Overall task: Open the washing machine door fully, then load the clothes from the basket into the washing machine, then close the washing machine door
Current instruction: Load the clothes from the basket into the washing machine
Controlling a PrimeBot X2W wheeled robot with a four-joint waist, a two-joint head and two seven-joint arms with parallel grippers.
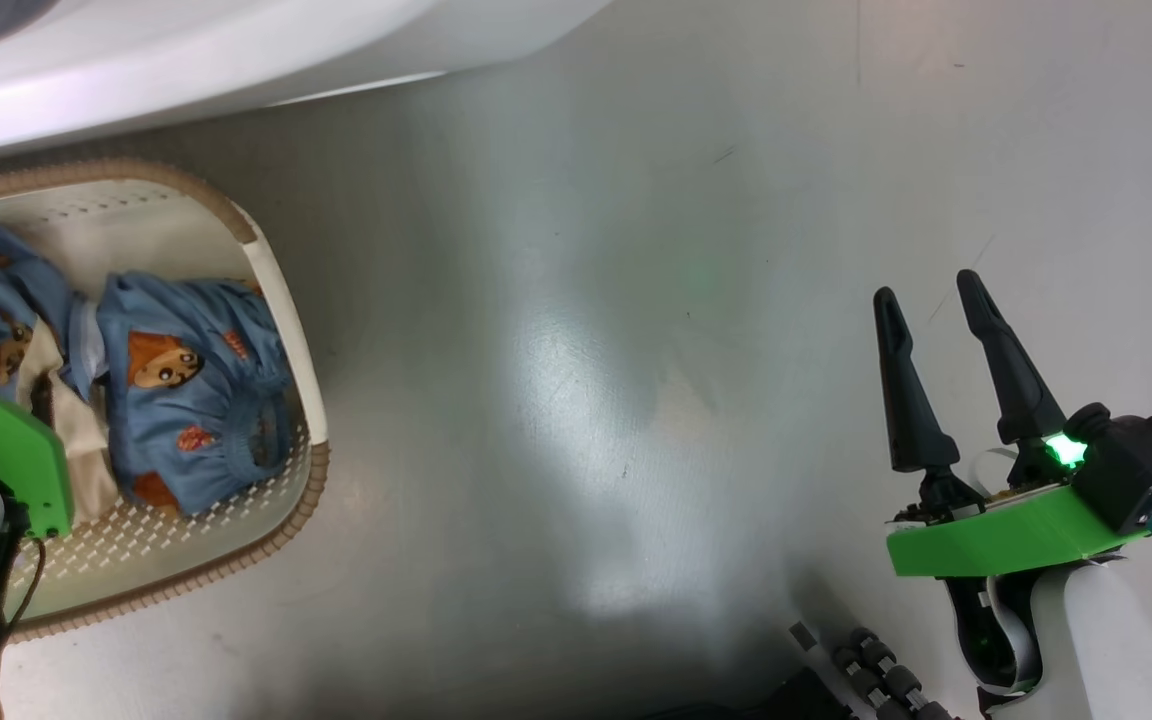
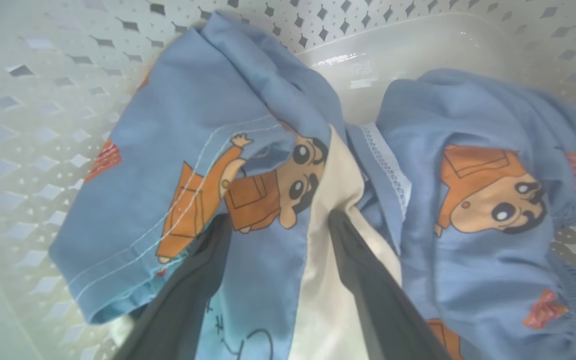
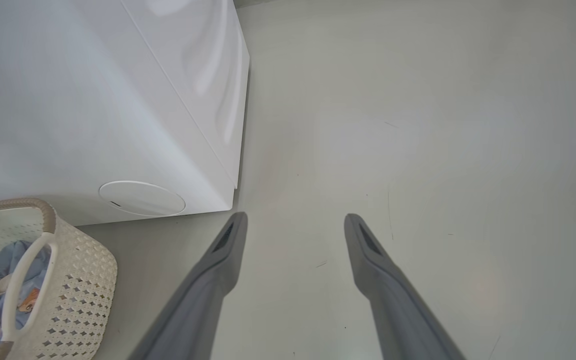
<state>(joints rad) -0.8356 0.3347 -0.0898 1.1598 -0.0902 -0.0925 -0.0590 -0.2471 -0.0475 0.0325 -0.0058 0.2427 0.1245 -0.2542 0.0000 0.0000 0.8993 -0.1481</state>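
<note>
The basket (image 1: 288,330) stands on the floor at the left, below the white washing machine (image 1: 186,60). Light-blue clothes (image 1: 196,400) with orange cartoon prints and cream parts lie inside it. In the left wrist view my left gripper (image 2: 279,220) is down in the basket (image 2: 43,150), open, its fingers (image 2: 208,270) straddling a fold of blue and cream clothes (image 2: 193,150). A second bundle (image 2: 493,250) lies to its right. My right gripper (image 1: 931,290) hangs open and empty over the floor at the lower right. The washing machine door is partly in view at the top left.
The right wrist view looks past the open right gripper (image 3: 295,220) at the machine's white front (image 3: 68,100) with its round flap (image 3: 142,198), the basket (image 3: 78,280) at lower left. Bare grey floor (image 1: 586,400) spreads between basket and right arm. My left wrist's green mount (image 1: 11,460) overhangs the basket.
</note>
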